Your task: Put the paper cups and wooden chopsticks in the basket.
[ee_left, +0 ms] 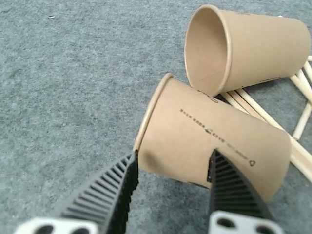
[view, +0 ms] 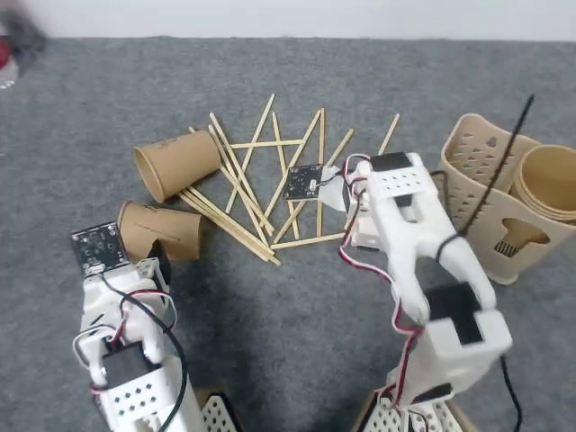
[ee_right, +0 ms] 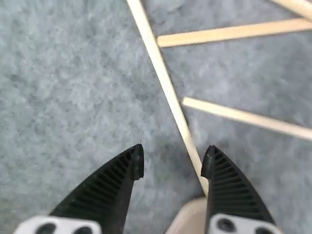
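Observation:
Two brown paper cups lie on their sides on the grey carpet, the nearer cup (view: 162, 230) (ee_left: 209, 141) and the farther cup (view: 177, 164) (ee_left: 248, 48). My left gripper (ee_left: 173, 163) (view: 160, 256) is open, one finger on each side of the nearer cup's rim end. Several wooden chopsticks (view: 261, 180) lie scattered mid-table. My right gripper (ee_right: 174, 158) (view: 331, 200) is open just above the carpet, and one chopstick (ee_right: 163, 83) runs between its fingers, close to one finger. The beige basket (view: 477, 162) stands at the right with a paper cup (view: 551, 184) inside.
Some chopsticks (ee_left: 300, 146) lie under and beside the farther cup. Bare carpet spreads in front of the pile between the two arms. A black cable crosses over the basket (view: 504, 153).

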